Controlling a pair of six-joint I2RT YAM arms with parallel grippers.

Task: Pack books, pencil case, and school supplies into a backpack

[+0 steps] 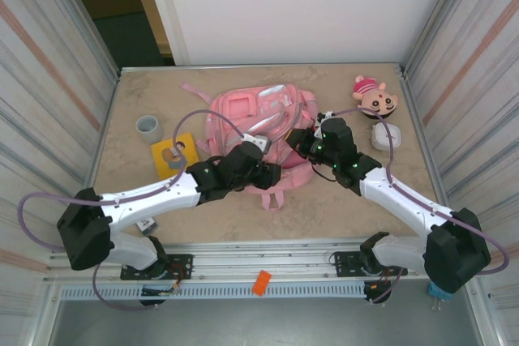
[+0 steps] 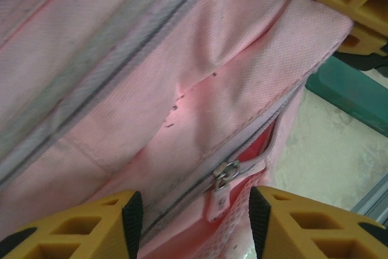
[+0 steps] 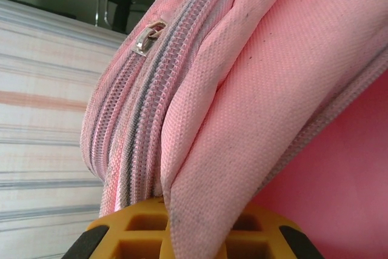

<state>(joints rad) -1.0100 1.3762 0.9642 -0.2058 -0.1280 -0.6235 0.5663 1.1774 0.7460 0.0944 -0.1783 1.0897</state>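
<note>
The backpack [image 1: 243,111] lies in the middle of the table [image 1: 349,200]. The right gripper [image 3: 194,238] is clamped on a fold of it. The left gripper [image 2: 196,210] has its jaws apart astride a zip pull [image 2: 221,180]. The table is beige and marbled, between ribbed side walls [image 1: 49,62], with a white wall [image 1: 308,6] at the far end.

One backpack [image 1: 258,119] at the table's middle. One book [image 1: 185,145] and one cup [image 1: 147,125] near the left edge, one grey pack [image 1: 171,155] in front of the book. One plush head [image 1: 375,96] and one white box [image 1: 384,135] by the right edge.
</note>
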